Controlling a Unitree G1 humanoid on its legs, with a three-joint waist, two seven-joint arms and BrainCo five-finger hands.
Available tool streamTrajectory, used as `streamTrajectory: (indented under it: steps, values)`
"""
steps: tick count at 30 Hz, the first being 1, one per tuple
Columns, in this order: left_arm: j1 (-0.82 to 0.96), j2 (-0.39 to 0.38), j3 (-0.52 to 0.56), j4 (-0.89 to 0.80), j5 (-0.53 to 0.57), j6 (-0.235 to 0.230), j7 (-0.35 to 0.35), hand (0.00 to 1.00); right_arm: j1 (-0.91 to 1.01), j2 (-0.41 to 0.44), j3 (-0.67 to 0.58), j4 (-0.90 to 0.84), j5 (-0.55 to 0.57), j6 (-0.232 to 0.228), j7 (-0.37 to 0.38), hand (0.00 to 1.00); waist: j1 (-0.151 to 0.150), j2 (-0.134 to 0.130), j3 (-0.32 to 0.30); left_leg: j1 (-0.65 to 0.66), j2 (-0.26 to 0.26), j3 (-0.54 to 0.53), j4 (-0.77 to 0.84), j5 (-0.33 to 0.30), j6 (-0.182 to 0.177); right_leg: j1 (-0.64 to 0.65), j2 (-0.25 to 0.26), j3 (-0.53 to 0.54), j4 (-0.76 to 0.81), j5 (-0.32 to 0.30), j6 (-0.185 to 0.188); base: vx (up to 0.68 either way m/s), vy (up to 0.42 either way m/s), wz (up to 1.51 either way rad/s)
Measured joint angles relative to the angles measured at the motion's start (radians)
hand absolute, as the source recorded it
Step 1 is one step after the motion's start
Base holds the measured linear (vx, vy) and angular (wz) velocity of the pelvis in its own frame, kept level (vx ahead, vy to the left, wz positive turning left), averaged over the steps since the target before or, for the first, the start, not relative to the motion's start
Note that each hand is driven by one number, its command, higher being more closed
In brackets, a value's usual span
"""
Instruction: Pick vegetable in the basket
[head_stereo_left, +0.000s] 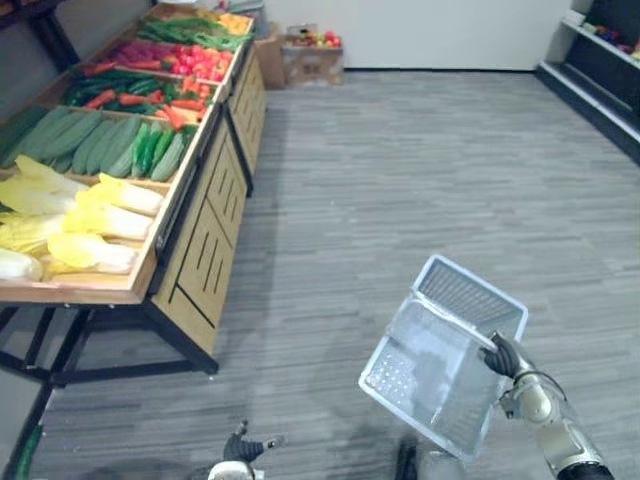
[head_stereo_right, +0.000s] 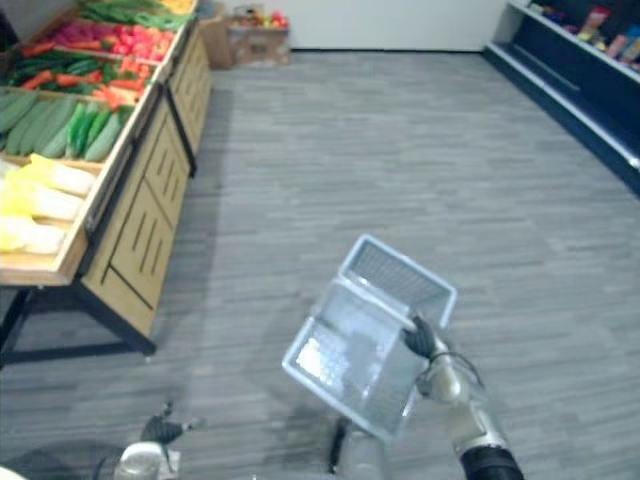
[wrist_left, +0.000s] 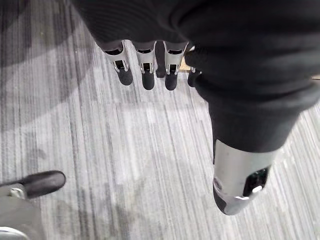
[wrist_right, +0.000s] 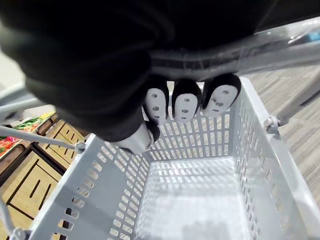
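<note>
Right hand (head_stereo_left: 505, 355) clenches its fingers round the pale grey perforated plastic basket's (head_stereo_left: 430, 370) handle (wrist_right: 285, 47); left hand (wrist_left: 145, 57) hangs released. The basket hangs mouth up and would keep in anything loaded.

Basket (head_stereo_left: 440, 350): pale grey perforated plastic, tilted, hanging by handle (wrist_right: 280, 50) from right robot hand (head_stereo_left: 503, 355) above floor (head_stereo_left: 400, 180). Vegetables (head_stereo_left: 110, 145): sorted in wooden stand (head_stereo_left: 205, 240) compartments, well apart.

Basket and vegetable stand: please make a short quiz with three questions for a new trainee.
1. True or false: the grey basket already holds vegetables.
2. Which hand grips the basket's handle: A, left; B, right?
3. Fill in: on the wooden stand, pale yellow cabbages lie beside green ___.
Key: 1 false, it is empty; 2 B, the right hand; 3 cucumbers.
</note>
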Motion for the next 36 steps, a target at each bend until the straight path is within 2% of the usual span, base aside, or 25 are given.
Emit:
streamTrajectory:
  steps: [1,2,3,4,5,7,9,11,12,13,14,16,18,20,22,23,24,26,28,29,31,32,33,35,36]
  values:
    - [-0.015,-0.017,-0.006,0.032,0.000,0.001,-0.005,0.00,0.005,-0.003,-0.021,0.001,-0.001,0.004,0.000,1.00,0.007,0.014,0.008,0.001,0.015,-0.010,0.018,-0.011,-0.010,0.013,0.028,-0.015,0.013,0.008,-0.029,0.30,-0.334,0.42]
    - [-0.017,-0.022,-0.009,0.036,0.001,0.002,-0.010,0.00,0.003,-0.002,-0.023,0.001,-0.002,0.008,0.000,1.00,0.014,0.014,0.009,-0.001,0.003,-0.016,0.030,-0.011,-0.007,0.000,0.026,-0.010,0.053,-0.019,-0.028,0.28,-0.237,0.18]
    - [-0.007,-0.025,-0.016,0.038,0.001,0.001,-0.012,0.00,0.010,-0.003,-0.023,0.000,-0.003,0.014,0.000,1.00,0.019,0.008,0.013,0.005,-0.017,-0.026,0.041,-0.004,0.001,-0.014,0.023,-0.006,0.124,-0.066,-0.022,0.29,-0.191,0.28]
    - [0.002,-0.026,-0.012,0.040,0.005,0.001,-0.013,0.00,0.039,-0.004,-0.042,-0.011,-0.015,0.020,0.000,1.00,0.017,0.017,0.016,0.040,-0.008,-0.020,0.034,-0.006,0.002,-0.022,0.014,-0.023,0.251,-0.171,-0.048,0.27,-0.208,0.49]
    - [0.003,-0.027,-0.011,0.040,0.005,0.000,-0.013,0.00,0.052,-0.009,-0.058,-0.021,-0.022,0.020,0.001,1.00,0.014,0.024,0.009,0.050,0.004,-0.055,0.019,-0.014,0.002,-0.029,0.012,-0.039,0.300,-0.221,-0.054,0.27,-0.220,0.64]
    - [0.001,-0.037,-0.011,0.044,0.007,0.000,-0.014,0.00,0.055,-0.008,-0.101,-0.022,-0.022,0.026,0.000,1.00,0.005,0.049,-0.005,0.040,0.032,-0.098,0.013,-0.022,0.000,-0.027,0.039,-0.061,0.311,-0.266,-0.061,0.30,-0.230,0.58]
    - [0.003,-0.049,-0.009,0.062,0.007,-0.001,-0.018,0.00,0.057,-0.010,-0.109,-0.020,-0.024,0.033,0.001,1.00,0.010,0.070,-0.010,-0.016,0.046,-0.125,0.128,-0.022,0.001,0.002,0.060,-0.082,0.279,-0.275,-0.073,0.25,-0.177,0.38]
    - [0.007,-0.060,-0.008,0.085,0.006,0.001,-0.019,0.00,0.077,-0.012,-0.105,-0.020,-0.025,0.041,0.005,1.00,0.011,0.098,-0.008,-0.129,0.060,-0.150,0.408,0.006,-0.040,0.104,0.073,-0.124,0.203,-0.275,-0.073,0.26,-0.111,0.49]
    - [0.014,-0.062,-0.008,0.087,0.003,0.003,-0.019,0.00,0.093,-0.015,-0.097,-0.020,-0.023,0.042,0.005,1.00,0.010,0.110,-0.003,-0.198,0.076,-0.151,0.595,0.088,-0.104,0.181,0.080,-0.159,0.173,-0.281,-0.080,0.35,-0.115,0.70]
    - [0.020,-0.059,-0.008,0.087,-0.003,0.008,-0.018,0.00,0.107,-0.018,-0.078,-0.021,-0.022,0.042,0.005,1.00,0.019,0.095,0.008,-0.244,0.107,-0.098,0.722,0.172,-0.090,0.256,0.079,-0.194,0.139,-0.290,-0.093,0.37,-0.131,0.72]
    - [0.018,-0.058,-0.008,0.087,-0.004,0.009,-0.019,0.00,0.109,-0.019,-0.070,-0.021,-0.022,0.042,0.005,1.00,0.023,0.095,0.008,-0.270,0.126,-0.069,0.772,0.184,-0.076,0.287,0.075,-0.210,0.123,-0.294,-0.097,0.37,-0.127,0.76]
    - [0.006,-0.057,-0.008,0.067,-0.012,0.011,-0.018,0.00,0.106,-0.024,-0.050,-0.025,-0.020,0.042,0.005,1.00,0.034,0.083,0.013,-0.415,0.150,0.068,0.853,0.113,0.027,0.387,0.058,-0.286,0.047,-0.296,-0.094,0.33,-0.108,0.87]
    - [0.003,-0.057,-0.008,0.031,-0.015,0.010,-0.018,0.00,0.106,-0.025,-0.039,-0.034,-0.020,0.040,0.005,1.00,0.050,0.080,0.014,-0.494,0.136,0.150,0.752,0.098,0.044,0.442,0.045,-0.336,0.009,-0.287,-0.079,0.39,-0.047,0.77]
    - [0.006,-0.058,-0.013,0.017,-0.031,0.009,-0.017,0.00,0.105,-0.025,-0.038,-0.035,-0.020,0.038,0.005,1.00,0.060,0.086,0.014,-0.498,0.085,0.196,0.479,0.113,0.041,0.483,0.038,-0.347,-0.001,-0.274,-0.057,0.36,0.034,0.60]
    - [0.022,-0.056,-0.013,0.005,-0.043,0.009,-0.014,0.00,0.102,-0.025,-0.039,-0.038,-0.016,0.029,0.005,1.00,0.071,0.111,0.007,-0.459,0.034,0.200,0.033,0.285,0.051,0.534,0.063,-0.349,-0.012,-0.284,-0.041,0.46,0.145,0.26]
    - [0.030,-0.056,-0.012,0.003,-0.043,0.009,-0.013,0.00,0.101,-0.026,-0.039,-0.044,-0.015,0.026,0.004,1.00,0.079,0.125,0.000,-0.463,0.040,0.196,-0.013,0.294,0.065,0.540,0.081,-0.339,-0.014,-0.295,-0.025,0.47,0.165,-0.15]
    - [0.035,-0.046,-0.010,0.002,-0.043,0.010,-0.013,0.00,0.087,-0.014,-0.034,-0.038,-0.014,0.025,0.004,1.00,0.089,0.120,-0.002,-0.471,0.036,0.195,0.015,0.385,0.105,0.554,0.086,-0.308,-0.026,-0.319,0.000,0.43,0.140,-0.05]
    - [0.027,-0.049,-0.004,0.003,-0.043,0.011,-0.010,0.00,0.036,-0.005,0.003,-0.014,-0.002,0.026,0.004,1.00,0.085,0.062,0.008,-0.496,-0.013,0.225,0.062,0.361,0.143,0.548,0.035,-0.210,-0.048,-0.284,-0.001,0.50,0.182,0.09]
    - [0.025,-0.052,-0.002,0.011,-0.043,0.010,-0.011,0.00,0.023,-0.005,0.031,0.004,-0.002,0.027,0.005,1.00,0.089,0.048,0.009,-0.481,-0.045,0.234,0.080,0.332,0.162,0.543,-0.002,-0.139,-0.008,-0.232,0.012,0.44,0.180,0.08]
    - [0.036,-0.048,0.001,0.012,-0.043,0.010,-0.010,0.00,0.024,0.000,0.048,0.007,-0.004,0.027,0.010,1.00,0.094,0.037,0.009,-0.438,-0.070,0.246,0.075,0.288,0.168,0.502,-0.048,-0.094,0.128,-0.206,0.038,0.51,0.182,0.01]
    - [0.052,-0.044,0.001,0.013,-0.041,0.011,-0.011,0.00,0.024,0.002,0.062,0.007,-0.004,0.027,0.019,1.00,0.099,0.033,0.007,-0.390,-0.084,0.257,0.056,0.260,0.165,0.433,-0.087,-0.060,0.297,-0.156,0.039,0.40,0.141,-0.14]
    - [0.066,-0.038,-0.002,0.013,-0.041,0.013,-0.012,0.00,0.024,0.004,0.082,0.007,-0.003,0.026,0.026,1.00,0.096,0.031,0.004,-0.344,-0.093,0.260,0.023,0.242,0.165,0.348,-0.119,-0.026,0.475,-0.055,0.039,0.32,0.115,-0.15]
    - [0.072,-0.022,-0.010,0.012,-0.041,0.019,-0.013,0.00,0.021,0.025,0.089,0.007,-0.006,0.024,0.024,1.00,0.093,0.020,0.001,-0.302,-0.101,0.259,-0.001,0.228,0.162,0.265,-0.141,0.002,0.649,-0.026,0.044,0.41,0.132,-0.12]
    - [0.075,-0.007,-0.014,0.013,-0.041,0.024,-0.018,0.00,-0.008,0.039,0.089,0.007,-0.013,0.023,0.025,1.00,0.088,0.003,-0.004,-0.246,-0.111,0.251,-0.027,0.217,0.167,0.176,-0.146,0.014,0.794,-0.046,0.016,0.39,0.076,0.01]
    - [0.070,0.000,-0.014,0.012,-0.041,0.024,-0.019,0.00,-0.011,0.039,0.089,0.011,-0.012,0.021,0.027,1.00,0.086,0.002,-0.005,-0.204,-0.111,0.230,-0.033,0.198,0.169,0.135,-0.127,0.012,0.846,-0.100,-0.007,0.41,0.007,0.33]
